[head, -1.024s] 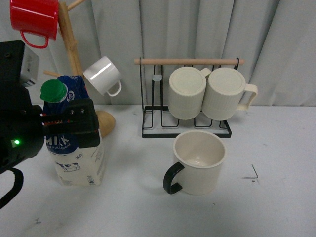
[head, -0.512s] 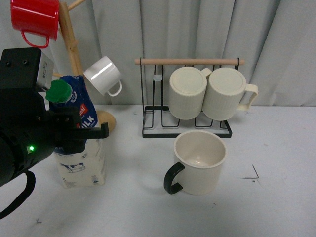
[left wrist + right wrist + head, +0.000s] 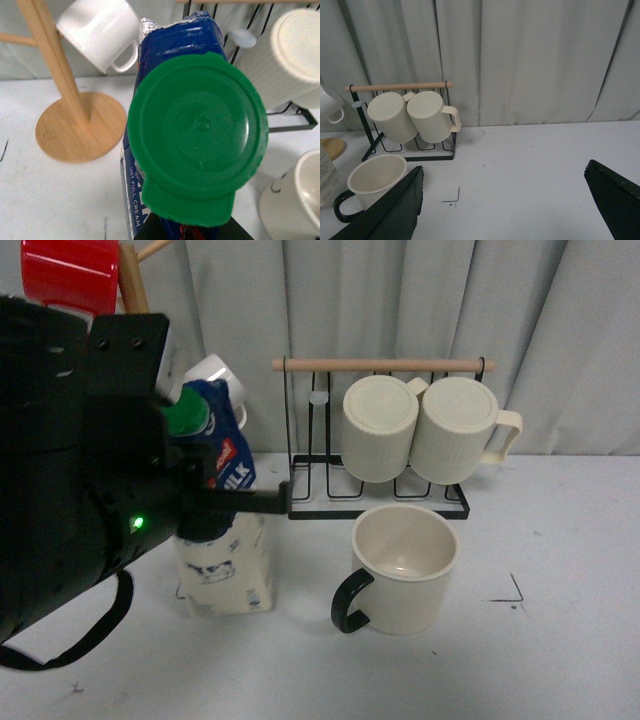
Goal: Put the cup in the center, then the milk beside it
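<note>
Left arm fills the near-left of the front view. The left fingers (image 3: 243, 502) are closed across the upper body of the milk (image 3: 226, 565), just below its sloped shoulder. We judge the high grip keeps the tall carton from swinging and leaves its base free to meet the surface (image 3: 560, 660) first.

- The carton sits left of the cup (image 3: 405, 568), near it but apart, with a clear gap between them.
- It leans a little, top away from the cup.
- We cannot tell whether its base rests on the surface or hangs just above it.

The left wrist view looks at a slant on the green cap (image 3: 200, 132), so the camera is not right over the carton. The mug tree (image 3: 80, 125) and small white mug (image 3: 100, 30) lie behind it.

The cup stands upright in the middle of the surface, in front of the wire rack (image 3: 380, 365), mouth up. Its black handle points toward the near-left, toward the carton. We read the first step as done. The cup's handle side is where the milk comes in, so there is a risk of nudging it.

The right fingers (image 3: 390, 212) are spread wide and hold nothing. They hang well back on the right, probably parked to keep clear of the left arm's path.

The two ribbed mugs (image 3: 420, 430) sit tilted upside down on the rack, untouched. The red mug (image 3: 70, 270) hangs high on the tree.
</note>
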